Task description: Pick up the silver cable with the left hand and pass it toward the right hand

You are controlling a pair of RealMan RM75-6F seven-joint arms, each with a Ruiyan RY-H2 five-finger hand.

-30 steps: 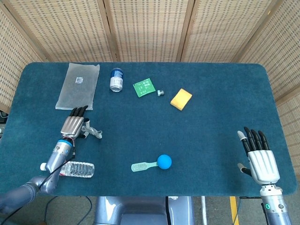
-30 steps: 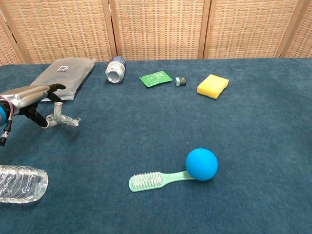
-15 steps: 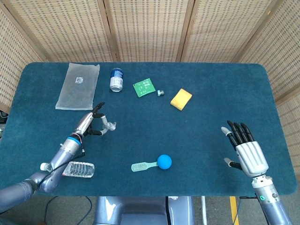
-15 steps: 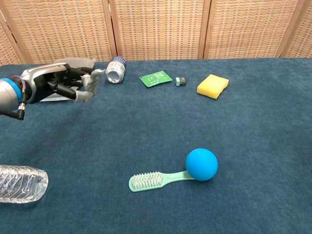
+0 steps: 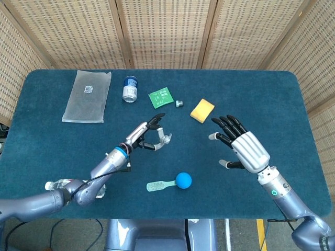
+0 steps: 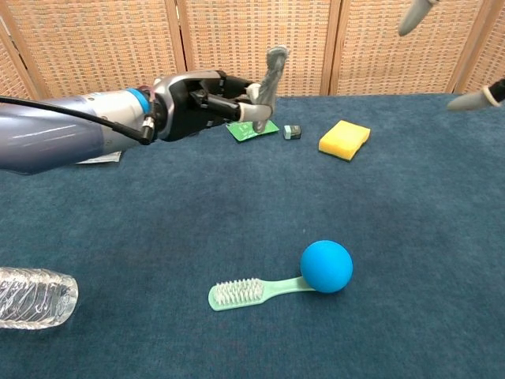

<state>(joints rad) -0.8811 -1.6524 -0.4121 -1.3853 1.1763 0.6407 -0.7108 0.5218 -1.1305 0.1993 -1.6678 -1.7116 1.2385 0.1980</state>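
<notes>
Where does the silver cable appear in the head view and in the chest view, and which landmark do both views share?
Head view: silver cable held by the left hand, centre of the picture, above the table.
Chest view: silver cable upper centre, standing up from the left hand.
Shared landmark: yellow sponge, to its right.

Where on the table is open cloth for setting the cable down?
Bare cloth lies between the blue ball and the yellow sponge, and along the right edge. The back-left is crowded: plastic bag, can, green card.
</notes>
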